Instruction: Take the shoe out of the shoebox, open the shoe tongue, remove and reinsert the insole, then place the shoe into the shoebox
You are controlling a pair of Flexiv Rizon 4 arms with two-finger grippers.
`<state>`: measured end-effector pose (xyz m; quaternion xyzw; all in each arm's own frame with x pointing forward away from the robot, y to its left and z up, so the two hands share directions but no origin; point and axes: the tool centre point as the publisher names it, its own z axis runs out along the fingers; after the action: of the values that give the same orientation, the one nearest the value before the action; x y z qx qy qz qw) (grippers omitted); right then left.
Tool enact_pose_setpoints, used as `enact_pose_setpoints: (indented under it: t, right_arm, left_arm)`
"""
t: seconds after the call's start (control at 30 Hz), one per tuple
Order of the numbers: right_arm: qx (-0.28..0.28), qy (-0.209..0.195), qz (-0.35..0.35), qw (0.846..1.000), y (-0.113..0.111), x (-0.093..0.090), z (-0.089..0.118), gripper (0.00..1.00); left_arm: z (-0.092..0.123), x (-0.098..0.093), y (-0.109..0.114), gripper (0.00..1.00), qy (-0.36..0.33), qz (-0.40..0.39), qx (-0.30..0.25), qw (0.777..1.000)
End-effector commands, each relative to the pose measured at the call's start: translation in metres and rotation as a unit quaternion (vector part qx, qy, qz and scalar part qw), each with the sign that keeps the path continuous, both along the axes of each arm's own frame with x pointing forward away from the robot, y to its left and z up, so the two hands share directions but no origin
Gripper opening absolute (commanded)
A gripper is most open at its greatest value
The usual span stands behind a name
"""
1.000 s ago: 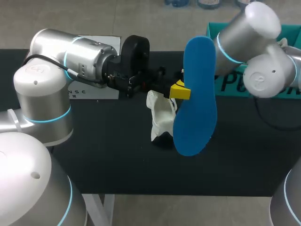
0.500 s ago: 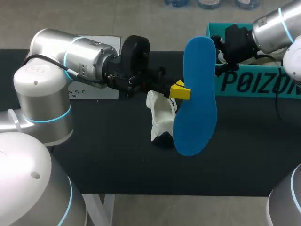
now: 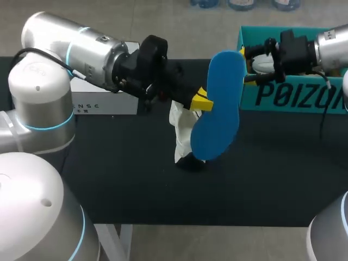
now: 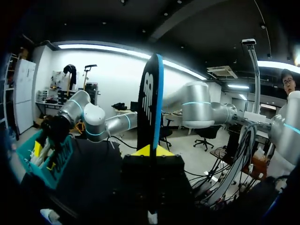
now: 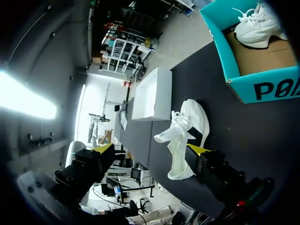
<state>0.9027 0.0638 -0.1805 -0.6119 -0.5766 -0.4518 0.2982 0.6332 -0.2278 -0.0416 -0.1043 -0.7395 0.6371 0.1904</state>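
Insole [image 3: 217, 103] tilted, left jaws clamped on it

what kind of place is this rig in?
Probably a robot manipulation test bench, likely in a lab. The left claw holds a blue insole up near a white shoe on a black table. A teal shoebox sits at its far right.

This looks like a robotics lab. Two silver-white robot arms with cyan rings at their joints, the left arm [image 3: 70, 49] and the right arm [image 3: 331, 43], reach over a plain black table [image 3: 136, 179]. On it are a teal shoebox [image 3: 283, 95], a white shoe [image 3: 182, 133] and a white box [image 3: 103, 103]. The left gripper [image 3: 202, 102] clamps a blue insole [image 3: 217, 109] above the table.
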Motion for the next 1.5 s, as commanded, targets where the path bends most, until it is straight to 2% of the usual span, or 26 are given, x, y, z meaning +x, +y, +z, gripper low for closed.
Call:
enact_pose_setpoints:
  t: [0.03, 0.17, 0.2, 0.23, 0.33, 0.37, 0.4, 0.47, 0.6, 0.63, 1.0, 1.1, 1.2, 1.23, 1.27, 1.37, 1.5]
  right_arm:
    - [-0.001, 0.001, -0.003, 1.000, 0.001, 0.001, -0.001, 1.00]
    - [-0.002, 0.002, -0.003, 1.000, 0.002, 0.003, -0.001, 1.00]
    - [0.002, 0.007, -0.005, 1.000, 0.003, 0.003, 0.001, 1.00]
    - [0.008, 0.012, -0.005, 1.000, 0.003, 0.003, 0.002, 1.00]
    - [0.035, 0.031, -0.012, 0.999, 0.003, 0.003, 0.010, 1.00]
    - [0.044, 0.037, -0.014, 0.998, 0.003, 0.002, 0.013, 1.00]
    - [0.056, 0.043, -0.014, 0.997, 0.003, 0.002, 0.017, 1.00]
    - [0.071, 0.052, -0.015, 0.996, 0.003, 0.000, 0.023, 1.00]
    - [0.072, 0.049, -0.013, 0.996, 0.004, -0.006, 0.033, 1.00]
    - [0.071, 0.047, -0.012, 0.996, 0.004, -0.007, 0.033, 1.00]
    - [0.060, 0.052, -0.024, 0.997, 0.000, -0.009, 0.031, 1.00]
    - [0.077, 0.067, -0.023, 0.995, 0.000, -0.013, 0.037, 1.00]
    - [0.103, 0.085, -0.015, 0.991, 0.000, -0.016, 0.043, 1.00]
    - [0.110, 0.090, -0.012, 0.990, 0.000, -0.018, 0.046, 1.00]
    - [0.115, 0.094, -0.009, 0.989, 0.000, -0.019, 0.048, 1.00]
    - [0.133, 0.109, 0.004, 0.985, -0.001, -0.024, 0.054, 1.00]
    - [0.152, 0.117, 0.022, 0.981, -0.002, -0.031, 0.063, 1.00]
  left_arm:
    - [0.007, -0.011, 0.005, 0.00, -0.018, 0.026, 0.009, 0.999]
    - [0.007, -0.011, 0.005, 0.00, -0.018, 0.026, 0.009, 0.999]
    - [-0.006, -0.011, 0.004, 0.00, -0.102, -0.010, 0.057, 0.993]
    - [-0.013, -0.009, 0.003, 0.00, -0.155, -0.029, 0.074, 0.985]
    - [-0.027, 0.010, 0.000, 0.00, -0.367, -0.078, 0.104, 0.921]
    - [-0.032, 0.018, 0.000, 0.00, -0.453, -0.110, 0.116, 0.877]
    - [-0.035, 0.026, 0.001, 0.00, -0.500, -0.121, 0.133, 0.847]
    - [-0.034, 0.040, -0.003, 0.00, -0.561, -0.080, 0.112, 0.816]
    - [-0.031, 0.070, -0.001, 0.00, -0.683, -0.080, 0.113, 0.717]
    - [-0.029, 0.076, -0.002, 0.00, -0.689, -0.065, 0.110, 0.714]
    - [-0.029, 0.076, -0.002, 0.00, -0.689, -0.065, 0.110, 0.714]
    - [-0.045, 0.094, -0.004, 0.00, -0.827, -0.051, 0.061, 0.556]
    - [-0.051, 0.111, -0.003, 0.00, -0.883, -0.008, 0.026, 0.468]
    - [-0.050, 0.116, -0.003, 0.00, -0.887, 0.023, 0.020, 0.461]
    - [-0.050, 0.121, -0.002, 0.00, -0.908, 0.027, 0.005, 0.417]
    - [-0.048, 0.129, -0.002, 0.00, -0.924, 0.047, -0.030, 0.377]
    - [-0.041, 0.131, -0.008, 0.00, -0.945, 0.064, -0.082, 0.310]
